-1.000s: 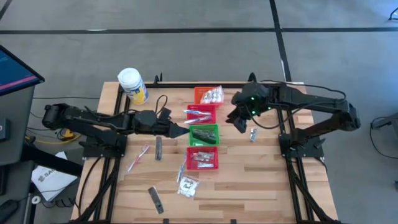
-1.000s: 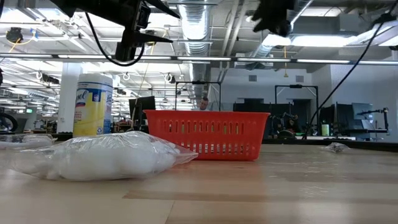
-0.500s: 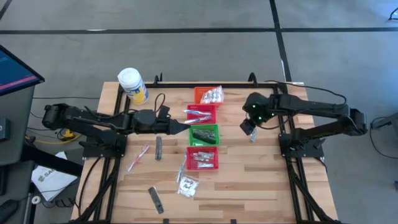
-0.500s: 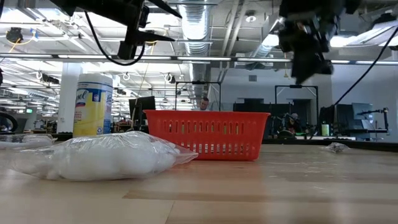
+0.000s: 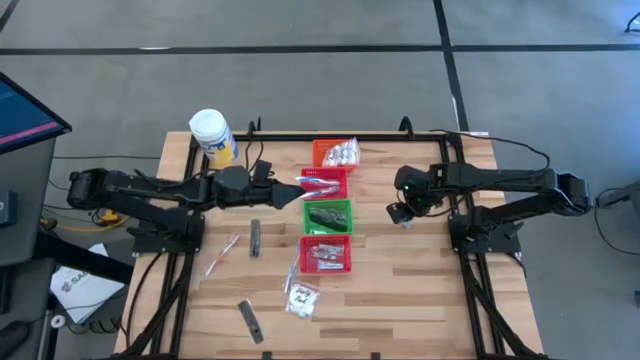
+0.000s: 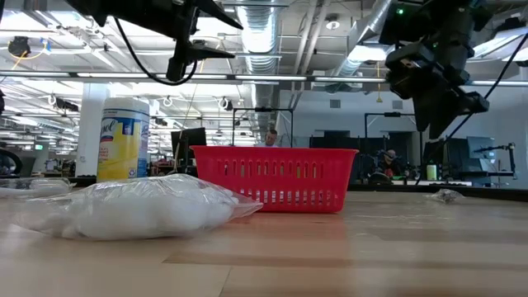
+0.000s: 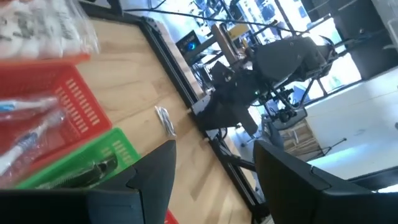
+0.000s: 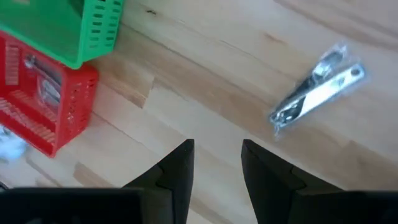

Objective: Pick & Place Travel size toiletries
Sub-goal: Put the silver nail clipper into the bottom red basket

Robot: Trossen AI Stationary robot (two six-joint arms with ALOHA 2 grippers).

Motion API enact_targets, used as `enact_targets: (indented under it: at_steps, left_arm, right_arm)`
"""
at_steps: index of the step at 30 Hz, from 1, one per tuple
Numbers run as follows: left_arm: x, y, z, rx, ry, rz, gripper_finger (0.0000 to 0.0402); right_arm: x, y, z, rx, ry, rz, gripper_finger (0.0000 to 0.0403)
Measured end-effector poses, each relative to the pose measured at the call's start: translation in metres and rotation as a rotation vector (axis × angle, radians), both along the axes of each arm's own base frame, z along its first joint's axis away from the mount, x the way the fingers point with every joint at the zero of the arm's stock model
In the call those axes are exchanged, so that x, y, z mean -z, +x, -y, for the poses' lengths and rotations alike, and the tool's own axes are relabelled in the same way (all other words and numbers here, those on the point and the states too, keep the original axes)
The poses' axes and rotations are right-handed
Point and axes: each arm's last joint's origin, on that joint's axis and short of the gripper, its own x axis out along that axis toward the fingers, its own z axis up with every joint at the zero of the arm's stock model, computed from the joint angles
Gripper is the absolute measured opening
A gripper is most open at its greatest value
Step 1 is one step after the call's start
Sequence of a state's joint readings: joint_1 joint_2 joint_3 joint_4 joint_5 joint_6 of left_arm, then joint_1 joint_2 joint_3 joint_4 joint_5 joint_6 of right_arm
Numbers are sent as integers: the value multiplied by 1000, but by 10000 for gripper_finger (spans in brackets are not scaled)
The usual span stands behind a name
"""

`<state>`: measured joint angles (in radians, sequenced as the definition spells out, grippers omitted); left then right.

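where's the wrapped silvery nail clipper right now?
High view: the nail clipper lies on bare table right of the green basket, just under the right gripper. In the right wrist view it lies ahead of the open fingers, untouched.

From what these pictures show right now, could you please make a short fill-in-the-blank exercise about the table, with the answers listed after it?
1. The four small baskets stand in one column; the third from the far end is ____.
2. The silvery wrapped item lies on the bare wood near the ____ gripper.
3. The white jar carries a ____ label.
4. The left gripper holds ____.

Missing words: green; right; yellow; nothing
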<state>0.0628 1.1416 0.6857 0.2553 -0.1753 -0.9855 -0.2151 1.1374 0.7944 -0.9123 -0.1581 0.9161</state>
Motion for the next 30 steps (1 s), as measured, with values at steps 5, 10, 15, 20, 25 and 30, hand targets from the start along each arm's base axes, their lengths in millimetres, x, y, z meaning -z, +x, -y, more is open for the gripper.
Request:
enact_targets:
  at_steps: [5,10,15,20,25,30]
  left_arm:
    - [0,0,-4,51,38,-9,209]
    - [0,0,-6,109,92,-20,209]
    - [-1,0,-6,193,120,-15,209]
    - [-1,0,-4,285,151,-10,209]
    - [-1,0,-2,350,156,-1,209]
    - [-1,0,-1,397,150,9,209]
  right_arm:
    - [0,0,0,125,43,-15,127]
    - [2,-7,-1,264,79,-101,127]
    - [3,-12,-6,368,93,-178,127]
    - [6,-11,-5,452,55,-197,127]
    - [9,-11,-2,497,-27,-204,127]
    - [21,-16,-2,513,-63,-302,127]
